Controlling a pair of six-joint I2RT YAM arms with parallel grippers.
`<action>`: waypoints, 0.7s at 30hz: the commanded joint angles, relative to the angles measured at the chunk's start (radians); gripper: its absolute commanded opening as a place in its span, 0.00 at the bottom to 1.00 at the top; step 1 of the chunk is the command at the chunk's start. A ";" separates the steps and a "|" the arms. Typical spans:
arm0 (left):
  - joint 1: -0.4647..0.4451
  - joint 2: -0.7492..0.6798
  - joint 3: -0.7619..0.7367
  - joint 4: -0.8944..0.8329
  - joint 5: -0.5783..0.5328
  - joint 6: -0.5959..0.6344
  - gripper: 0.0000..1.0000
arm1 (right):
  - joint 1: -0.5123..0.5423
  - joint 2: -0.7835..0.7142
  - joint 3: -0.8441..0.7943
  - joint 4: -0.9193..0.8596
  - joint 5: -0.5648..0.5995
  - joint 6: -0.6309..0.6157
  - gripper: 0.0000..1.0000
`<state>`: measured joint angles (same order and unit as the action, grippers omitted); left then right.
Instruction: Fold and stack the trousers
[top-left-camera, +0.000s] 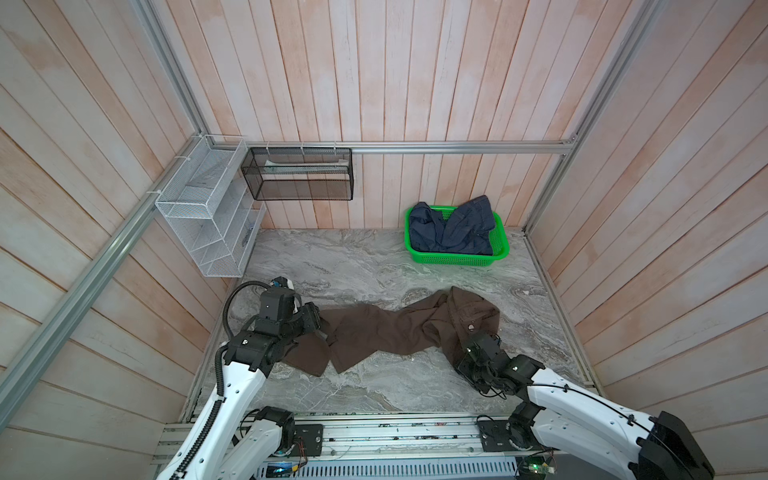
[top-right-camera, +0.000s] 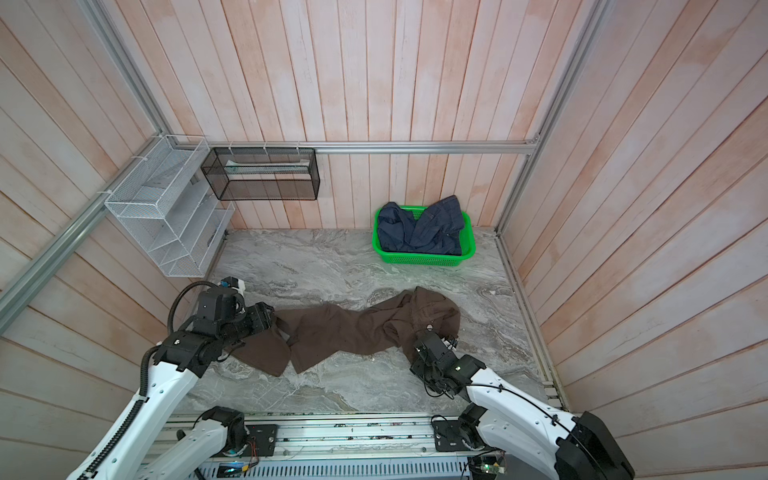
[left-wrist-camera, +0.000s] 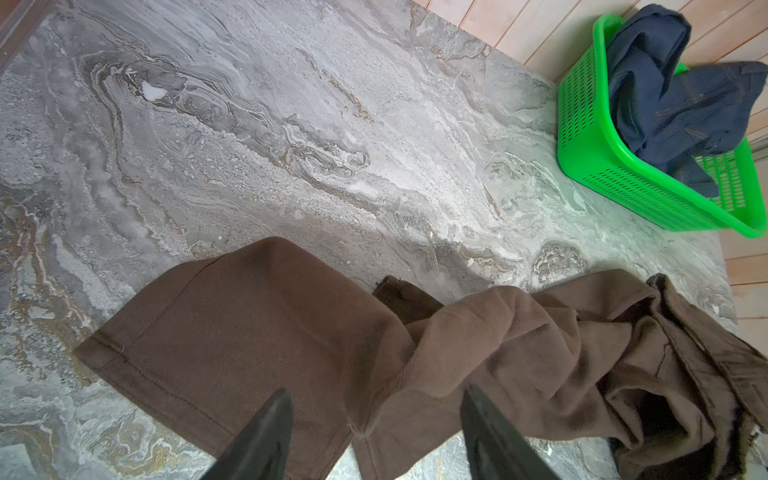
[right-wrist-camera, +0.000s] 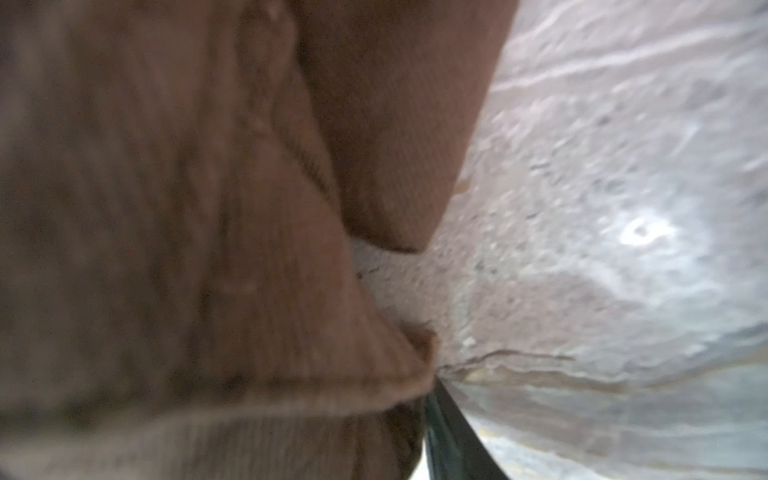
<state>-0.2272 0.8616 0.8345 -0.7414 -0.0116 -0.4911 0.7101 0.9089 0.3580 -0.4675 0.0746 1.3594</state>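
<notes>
Honestly, the trousers (top-left-camera: 386, 328) are the whole problem here. They lie stretched out on the marble tabletop (top-left-camera: 374, 266), rumpled and twisted through the middle. They reach from one gripper to the other, with the leg ends at the left gripper (left-wrist-camera: 374, 390) and the waist end bunched up at the right gripper (top-left-camera: 465, 336).

The left fingers (left-wrist-camera: 262, 440) are spread apart, gripping nothing, hanging well above the cloth. One leg's hem lies flat just ahead of one fingertip, and the other leg is a wrinkled rope ahead of the other fingertip. The line where the two legs meet sits right between them. If they pinch down there, I'd bet they catch one leg or only the top layer, and the rest gets left behind on the lift.

The right side is murkier because the right wrist view is blurry. One finger (right-wrist-camera: 444, 424) shows, touching a folded fabric edge, with bare marble on its other side. I can't tell if it's clamped on the cloth or not. It's right at the edge, so a thin bite could slip out once there's tension.

Then there's that twist. Fold it as is and the wrinkles get baked in, giving a lopsided stack.

Well beyond both sets of fingers, the green basket (top-left-camera: 457, 259) with the navy garment (top-left-camera: 453, 228) sits by the far wall. I don't think there's a snag risk from there.
</notes>
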 joint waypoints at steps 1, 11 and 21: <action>0.005 -0.013 0.015 0.005 0.020 -0.008 0.67 | -0.004 -0.033 -0.004 -0.018 0.130 -0.005 0.34; 0.005 -0.022 -0.021 0.026 0.089 -0.041 0.66 | -0.010 -0.151 0.126 -0.042 0.126 -0.087 0.00; -0.072 -0.034 -0.128 0.085 0.199 -0.170 0.71 | -0.321 -0.243 0.436 -0.147 0.055 -0.264 0.00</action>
<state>-0.2703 0.8284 0.7208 -0.6937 0.1505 -0.6025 0.4946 0.6739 0.7330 -0.5774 0.1616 1.2007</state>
